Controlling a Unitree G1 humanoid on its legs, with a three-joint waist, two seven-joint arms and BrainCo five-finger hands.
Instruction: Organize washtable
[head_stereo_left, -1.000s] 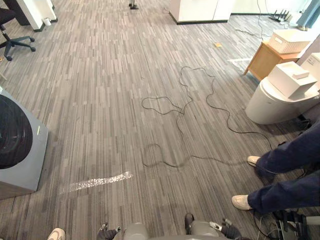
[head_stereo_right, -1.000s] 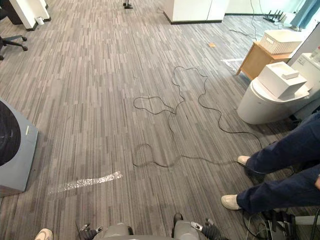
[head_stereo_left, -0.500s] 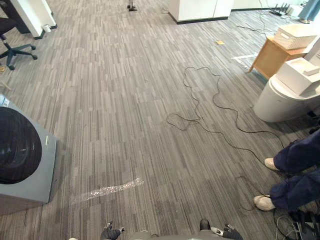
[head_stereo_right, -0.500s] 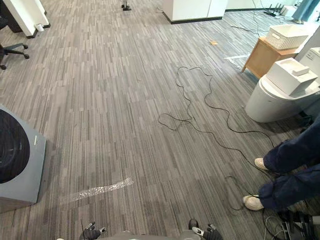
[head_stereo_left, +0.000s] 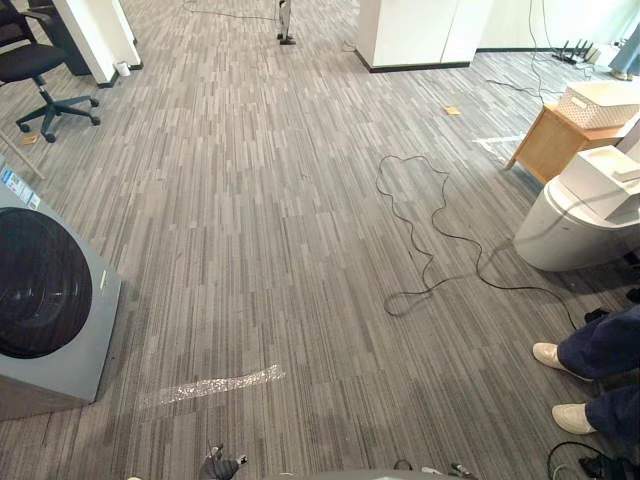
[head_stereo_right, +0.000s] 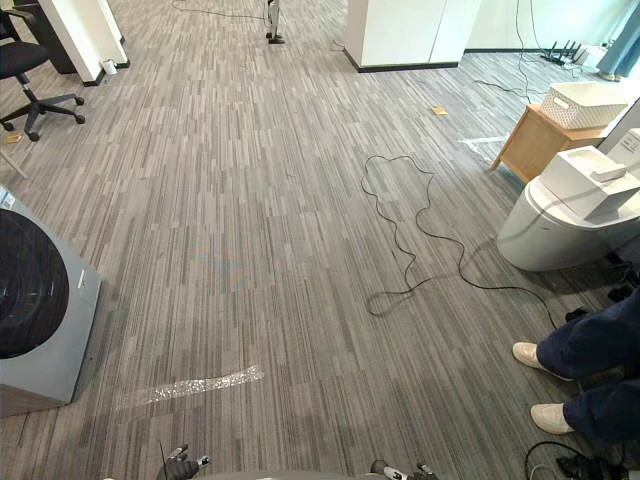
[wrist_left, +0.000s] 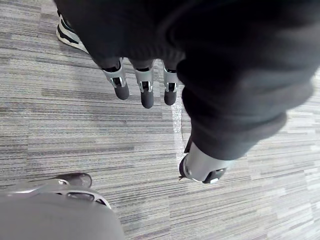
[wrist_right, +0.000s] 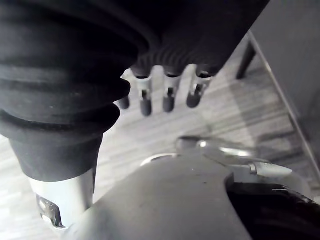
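1. While it hangs above the striped grey floor (wrist_left: 75, 125), the left hand (wrist_left: 146, 92) has its fingers straight and loose, with nothing in them.
2. The right hand (wrist_right: 169, 97) hangs likewise, fingers straight, grasping nothing.
3. A small wooden table (head_stereo_left: 545, 140) stands far off on the right, carrying a white basket (head_stereo_left: 598, 103); whether this is the washtable I cannot tell.
4. Just beside it sits a white toilet (head_stereo_left: 560, 230) with a white box (head_stereo_left: 600, 180) on top.
5. A grey washing machine (head_stereo_left: 50, 300) stands at the left, well apart from the table.
6. A person's legs (head_stereo_left: 605, 350), in dark trousers and pale shoes, show at lower right near the toilet.
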